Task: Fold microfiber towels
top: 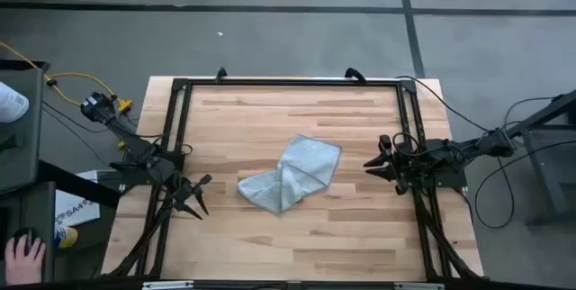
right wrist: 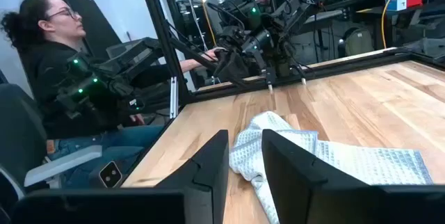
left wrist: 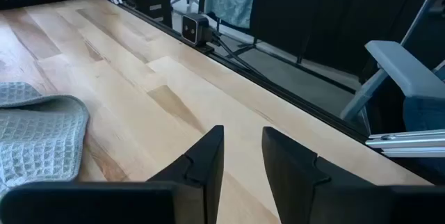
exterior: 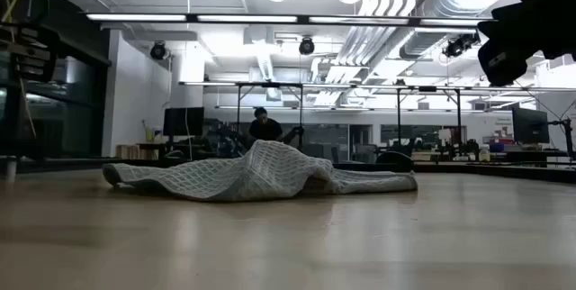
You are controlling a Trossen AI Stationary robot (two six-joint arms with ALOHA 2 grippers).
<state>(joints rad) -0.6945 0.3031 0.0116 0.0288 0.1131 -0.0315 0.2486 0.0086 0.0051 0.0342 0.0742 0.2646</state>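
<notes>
Pale butcher-block wooden tabletop (top: 297, 236) under bright workshop lighting, framed by black rails. Left end effector (top: 192, 195), fingers slightly parted and empty, poised near the tabletop's left edge, just clear of the cloth. Right end effector (top: 382, 164), fingers likewise a little apart and holding nothing, parked near the right rail, well apart from it. Between them, at mid-table, light grey-blue waffle-weave microfiber towel (top: 290, 176), rumpled, one corner flopped over itself, humped in the middle. Folding judged barely begun: no neat crease, flattening and squared folds all left. Seated person (right wrist: 62, 78) beyond the table's left side.

bare table (top: 270, 110) all round crumpled towel (top: 292, 175), claws apart
</notes>
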